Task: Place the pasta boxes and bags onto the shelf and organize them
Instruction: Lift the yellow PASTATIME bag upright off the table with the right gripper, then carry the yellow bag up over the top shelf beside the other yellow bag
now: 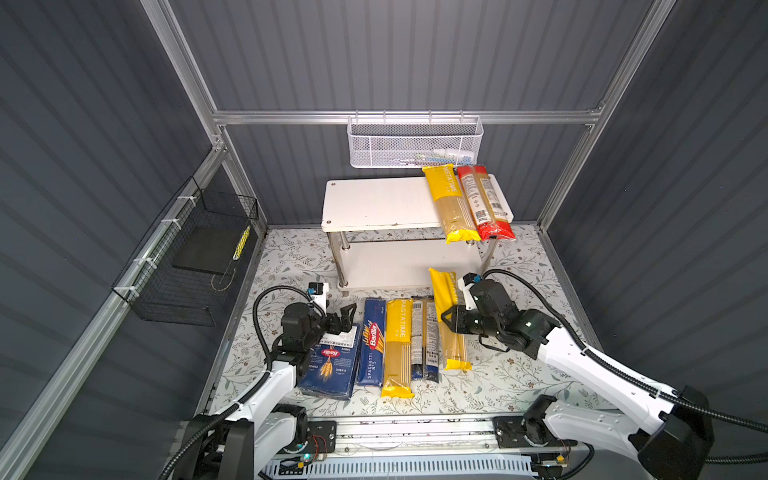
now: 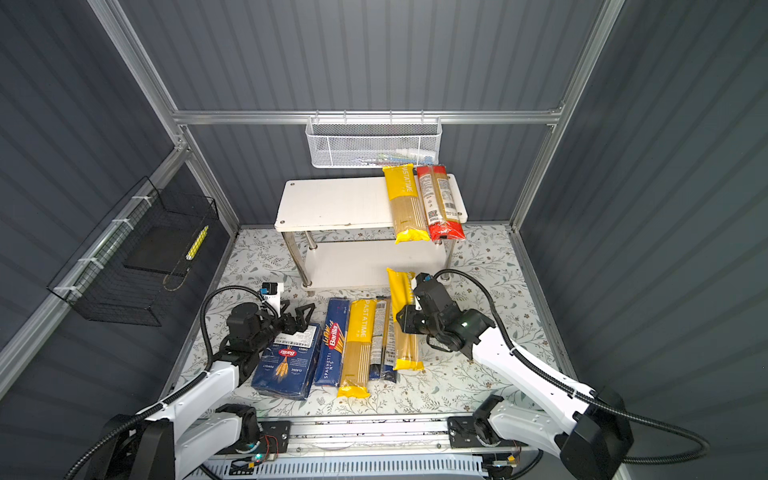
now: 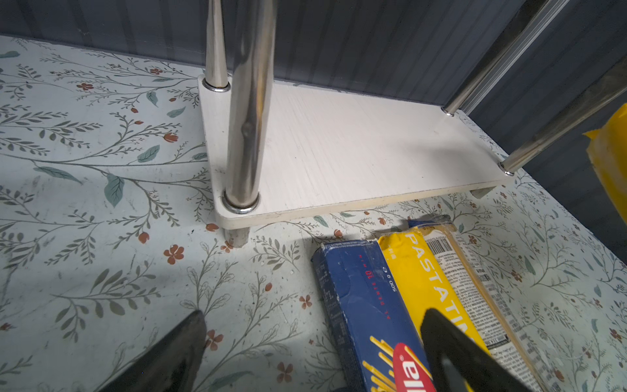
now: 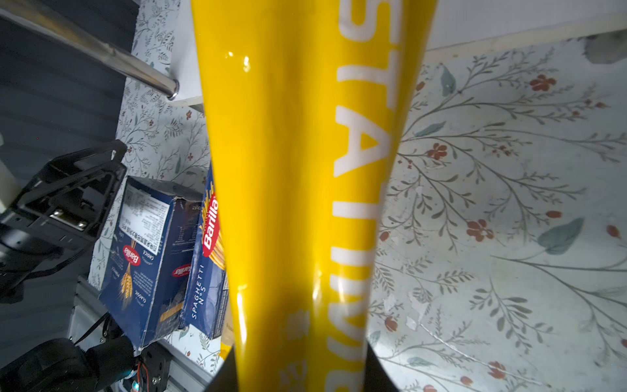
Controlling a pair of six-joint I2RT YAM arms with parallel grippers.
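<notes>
The shelf (image 1: 374, 203) holds a yellow PASTATIME bag (image 1: 451, 203) and a red-ended bag (image 1: 484, 203) on the right of its top board. Its lower board (image 3: 356, 152) is bare. In front of it, side by side on the table, lie the wide Barilla box (image 1: 332, 370), the narrow Spaghetti box (image 1: 372, 345), a yellow bag (image 1: 397, 349) and a navy-ended bag (image 1: 426, 340). My right gripper (image 1: 449, 318) is shut on another yellow bag (image 4: 298, 169), whose far end tilts up toward the lower board. My left gripper (image 1: 347, 316) hangs open over the wide box's far end.
A white mesh basket (image 1: 415, 141) hangs on the back rail just above the shelf. A black wire basket (image 1: 187, 266) is fixed to the left wall. Aluminium frame posts stand at the back corners, and a metal rail (image 1: 415, 432) runs along the table's front edge.
</notes>
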